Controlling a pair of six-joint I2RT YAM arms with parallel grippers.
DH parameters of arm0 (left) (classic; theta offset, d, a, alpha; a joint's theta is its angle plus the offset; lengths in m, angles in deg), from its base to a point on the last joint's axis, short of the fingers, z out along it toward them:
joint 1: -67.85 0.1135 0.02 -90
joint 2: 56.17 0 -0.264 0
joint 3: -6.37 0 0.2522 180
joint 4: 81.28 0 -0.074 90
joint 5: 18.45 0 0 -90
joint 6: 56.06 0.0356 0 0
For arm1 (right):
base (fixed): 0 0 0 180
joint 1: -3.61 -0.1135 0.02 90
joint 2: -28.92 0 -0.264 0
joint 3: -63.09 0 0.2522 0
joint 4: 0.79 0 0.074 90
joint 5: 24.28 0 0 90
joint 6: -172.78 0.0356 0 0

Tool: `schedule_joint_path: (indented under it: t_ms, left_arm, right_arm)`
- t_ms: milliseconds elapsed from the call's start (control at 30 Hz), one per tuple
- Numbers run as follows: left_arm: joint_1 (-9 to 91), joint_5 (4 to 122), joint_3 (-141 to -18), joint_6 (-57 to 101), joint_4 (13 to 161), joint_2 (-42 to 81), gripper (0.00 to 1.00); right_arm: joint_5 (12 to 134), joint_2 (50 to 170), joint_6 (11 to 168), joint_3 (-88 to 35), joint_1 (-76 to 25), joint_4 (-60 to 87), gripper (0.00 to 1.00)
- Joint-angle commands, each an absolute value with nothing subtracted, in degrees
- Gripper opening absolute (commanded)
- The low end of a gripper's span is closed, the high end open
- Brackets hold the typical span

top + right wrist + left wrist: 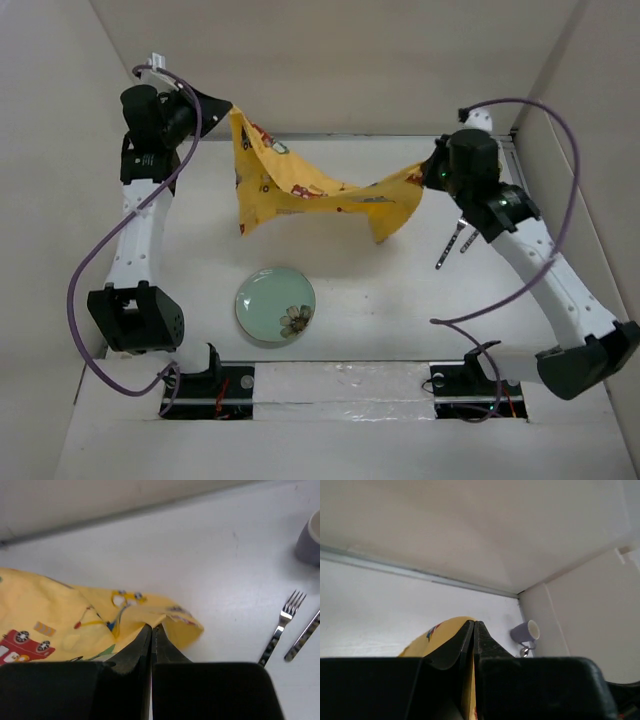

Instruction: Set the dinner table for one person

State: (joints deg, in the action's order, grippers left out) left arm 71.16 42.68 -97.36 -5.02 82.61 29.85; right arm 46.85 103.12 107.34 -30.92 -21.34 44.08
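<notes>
Left end effector (pixel 229 109) and right end effector (pixel 427 171) clench the yellow cloth (pixel 300 190) aloft; next, probably lay it flat on the desk (pixel 385 300), 12 o'clock from the plate (pixel 275 304).

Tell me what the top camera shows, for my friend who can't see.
Two robot arms hold a yellow cloth stretched above the white table, the left gripper and the right gripper each shut on one end. A green plate sits near the front; cutlery lies by the right arm.
</notes>
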Motion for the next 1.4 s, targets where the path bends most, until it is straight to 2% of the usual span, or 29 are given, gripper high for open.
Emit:
schedule_joint_path:
  t_ms: [0,67,167,200,300,333,400,500,533,633,667,767,867,1000,1167,1367]
  left_arm:
    - [71.63,39.74,-103.70,-10.17,89.79,33.11,0.00]
    - [71.63,39.11,-107.13,-12.99,91.10,38.27,0.00]
    - [71.63,38.59,-119.92,-17.36,90.85,46.70,0.00]
    - [71.63,38.50,-122.76,-18.78,90.76,48.83,0.00]
    - [72.77,36.23,-129.64,-26.42,95.49,53.51,0.00]
    - [72.77,35.78,-129.90,-28.27,97.77,53.69,0.00]
    - [73.38,35.16,-129.82,-30.74,102.61,52.82,0.00]
    - [74.87,33.15,-124.75,-30.83,104.99,50.10,0.00]
    - [75.75,32.79,-121.68,-30.83,107.52,47.39,0.00]
    - [77.42,31.29,-104.91,-28.38,111.40,40.54,0.00]
    - [78.74,31.29,-95.90,-27.42,111.85,38.85,0.00]
    - [80.59,29.71,-79.36,-23.64,113.97,34.01,0.00]
    - [81.12,30.06,-68.69,-15.74,109.67,32.60,0.00]
    - [81.12,31.55,-61.19,-9.22,106.15,34.00,0.00]
    - [81.12,34.63,-56.18,-1.67,99.91,35.24,0.00]
    - [81.12,39.19,-51.69,1.95,94.28,32.43,0.00]
  right_arm:
    - [47.87,103.62,101.77,-37.40,-17.75,45.49,0.00]
    - [49.28,109.06,99.93,-41.70,-16.26,44.70,0.00]
    - [53.50,120.03,98.43,-55.05,-13.01,44.52,0.00]
    - [54.55,123.02,98.25,-64.66,-11.61,46.18,0.00]
    - [58.68,134.45,98.69,-81.66,-10.19,52.05,0.00]
    - [60.69,136.48,99.04,-92.25,-9.40,53.47,0.00]
    - [61.76,139.57,99.22,-98.74,-8.87,54.98,0.00]
    - [62.99,133.36,99.39,-92.13,-8.87,49.48,0.00]
    - [63.69,130.90,99.22,-82.43,-8.87,47.79,0.00]
    - [64.49,121.23,99.30,-65.95,-8.87,41.81,0.00]
    - [64.66,118.95,99.30,-54.50,-8.35,40.49,0.00]
    - [65.19,112.61,100.18,-34.61,-7.73,35.22,0.00]
    - [69.40,111.19,101.58,-21.83,-6.50,30.91,0.00]
    - [71.17,115.48,102.12,-15.55,-5.45,30.38,0.00]
    - [71.61,121.64,102.20,-13.96,-4.91,31.51,0.00]
    - [71.43,119.81,102.47,-9.65,-3.25,32.30,0.00]
